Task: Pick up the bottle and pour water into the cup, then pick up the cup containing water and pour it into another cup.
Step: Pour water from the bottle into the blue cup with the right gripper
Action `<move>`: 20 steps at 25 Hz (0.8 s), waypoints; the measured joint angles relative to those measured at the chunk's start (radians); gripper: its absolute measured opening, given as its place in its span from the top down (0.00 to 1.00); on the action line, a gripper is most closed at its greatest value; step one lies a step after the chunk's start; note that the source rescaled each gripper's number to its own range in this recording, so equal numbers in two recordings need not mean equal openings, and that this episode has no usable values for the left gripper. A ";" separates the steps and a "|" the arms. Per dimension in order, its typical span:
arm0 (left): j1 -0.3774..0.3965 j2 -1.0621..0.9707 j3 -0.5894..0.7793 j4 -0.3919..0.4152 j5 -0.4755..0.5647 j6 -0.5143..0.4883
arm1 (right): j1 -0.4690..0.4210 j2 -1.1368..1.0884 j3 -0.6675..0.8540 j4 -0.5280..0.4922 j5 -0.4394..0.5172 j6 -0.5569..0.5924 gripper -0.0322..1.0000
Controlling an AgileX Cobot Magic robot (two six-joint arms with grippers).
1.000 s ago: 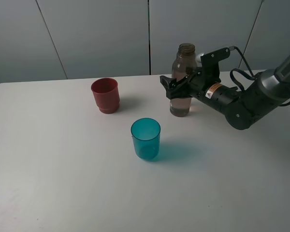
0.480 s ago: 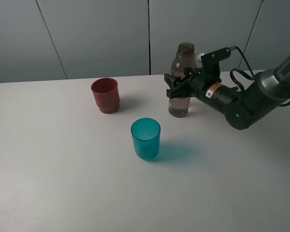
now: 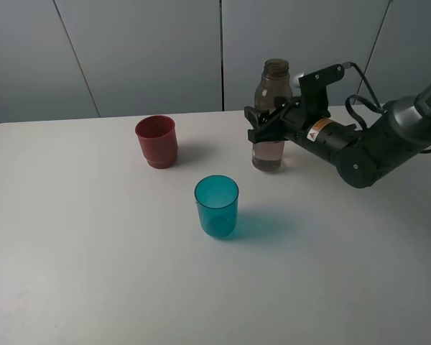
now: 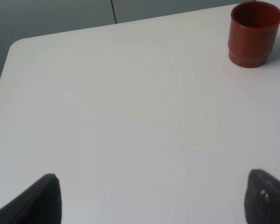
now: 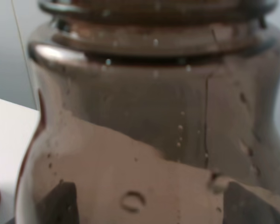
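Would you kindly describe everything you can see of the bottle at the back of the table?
The bottle is tall, slim, translucent smoky brown plastic with a threaded, uncapped neck. It stands upright toward the far side of the white table, behind and to the right of the teal cup. Its lower part looks paler, apparently liquid, and droplets cling inside. The right gripper has its jaws shut around its middle. Nothing else touches it.

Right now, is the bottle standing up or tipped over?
Standing up: the bottle has its open neck pointing straight up, and the right gripper is shut around its middle.
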 joint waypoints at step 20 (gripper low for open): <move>0.000 0.000 0.000 0.000 0.000 0.000 | 0.173 -0.447 0.266 0.370 0.376 -0.942 0.95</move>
